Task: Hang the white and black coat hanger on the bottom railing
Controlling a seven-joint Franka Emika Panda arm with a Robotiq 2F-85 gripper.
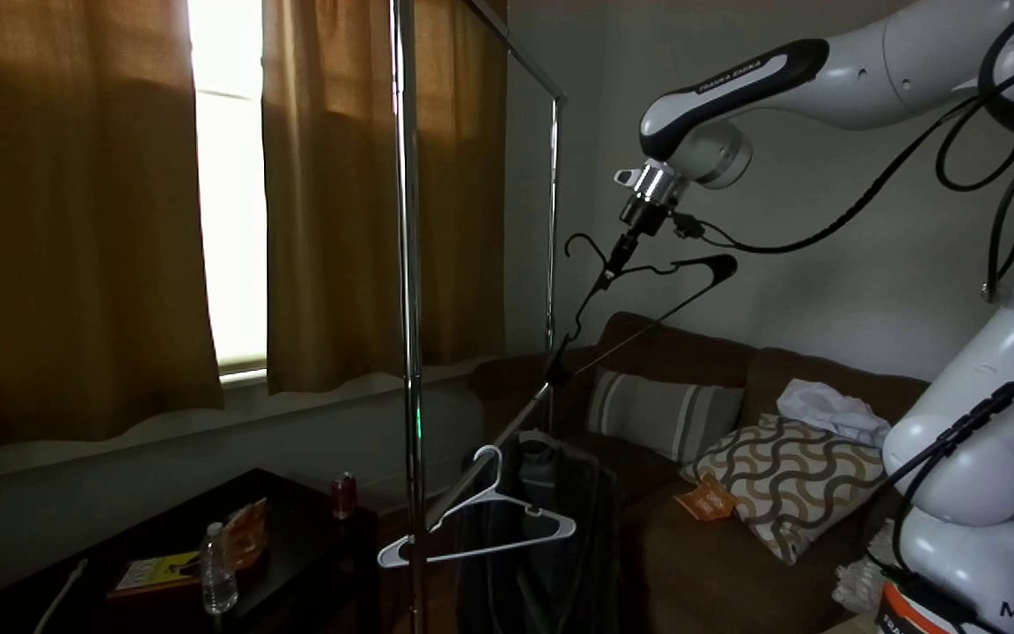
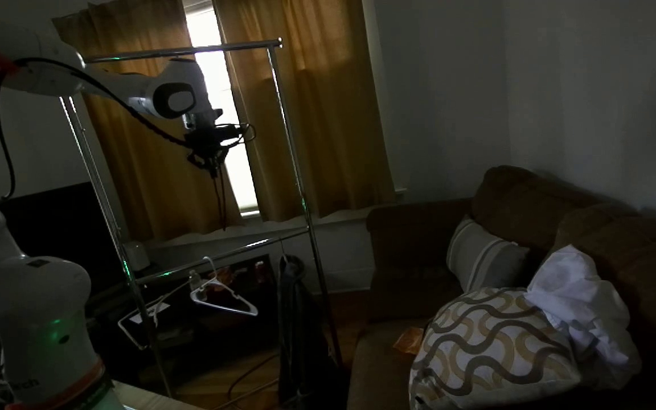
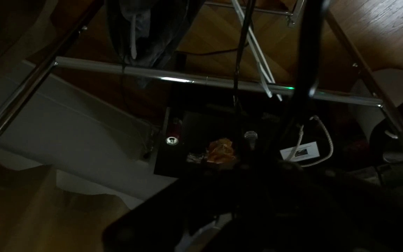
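My gripper (image 1: 610,271) is shut on a thin dark hanger (image 1: 722,268), holding it tilted in the air; in the wrist view the dark hanger (image 3: 308,52) looms close and blurred. My gripper (image 2: 214,168) is above the bottom railing (image 2: 259,244) in an exterior view. The railing (image 1: 520,418) is a silvery bar, also seen in the wrist view (image 3: 194,79). A white hanger (image 1: 495,495) hangs on it by its hook, apart from my gripper; it shows in an exterior view (image 2: 214,282) and the wrist view (image 3: 257,52). I cannot make out dark parts on it.
The rack's post (image 1: 407,264) and upper crossbar (image 2: 237,46) frame the space around the arm. A dark garment (image 2: 299,330) hangs on the bottom railing near its far end. A low black table (image 1: 282,493) holds a can, a bottle and an orange packet. A brown sofa (image 2: 419,228) stands beyond.
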